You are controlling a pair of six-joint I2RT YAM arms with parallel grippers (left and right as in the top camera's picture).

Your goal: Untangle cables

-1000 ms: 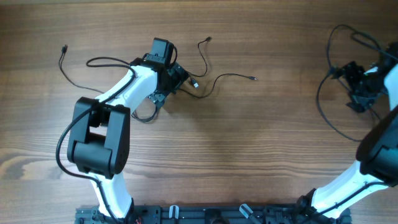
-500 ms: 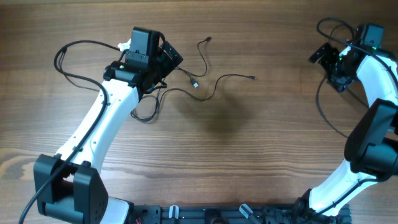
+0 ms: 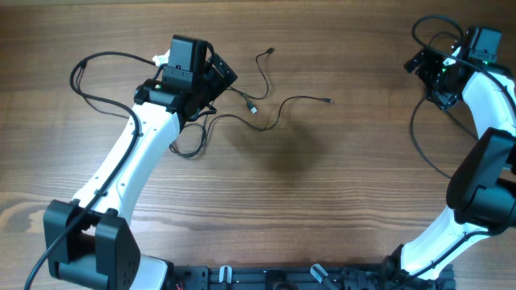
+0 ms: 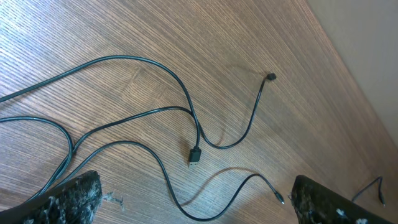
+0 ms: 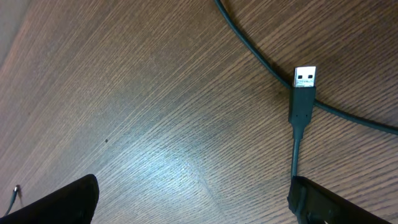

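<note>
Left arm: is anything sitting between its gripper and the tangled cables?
Nothing visible does. In the left wrist view, the left gripper hangs with its fingers open, and the cables lie directly ahead on bare table.

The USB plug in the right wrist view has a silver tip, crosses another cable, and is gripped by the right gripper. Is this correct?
Not gripped. The USB plug lies loose on the table, and the right gripper is open and empty, as the right wrist view shows. It does have a silver tip and cross another cable.
</note>
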